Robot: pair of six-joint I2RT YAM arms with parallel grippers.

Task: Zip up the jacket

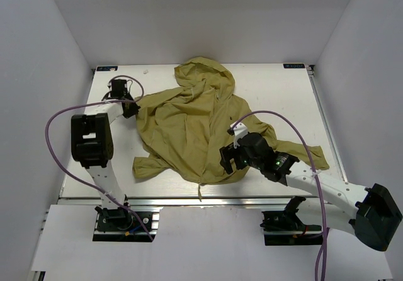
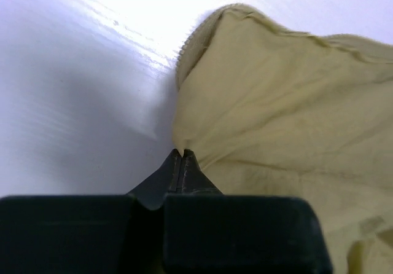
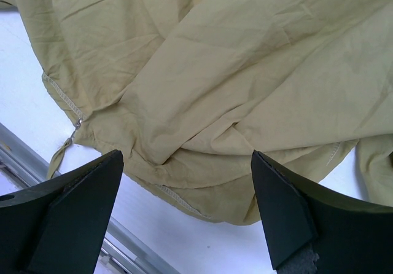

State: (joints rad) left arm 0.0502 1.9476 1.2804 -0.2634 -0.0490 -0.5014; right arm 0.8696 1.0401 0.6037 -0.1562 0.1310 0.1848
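The olive jacket lies crumpled on the white table, hood toward the back, one sleeve stretched to the right. My left gripper is shut on the jacket's left sleeve edge; in the left wrist view the fingertips pinch a fold of the fabric. My right gripper is open over the jacket's bottom hem near the front edge. In the right wrist view the hem lies between the spread fingers, and the zipper's lower end with its tab shows at the left.
The table's metal front rail runs just beyond the hem. White walls enclose the table on the left, right and back. Purple cables loop from both arms.
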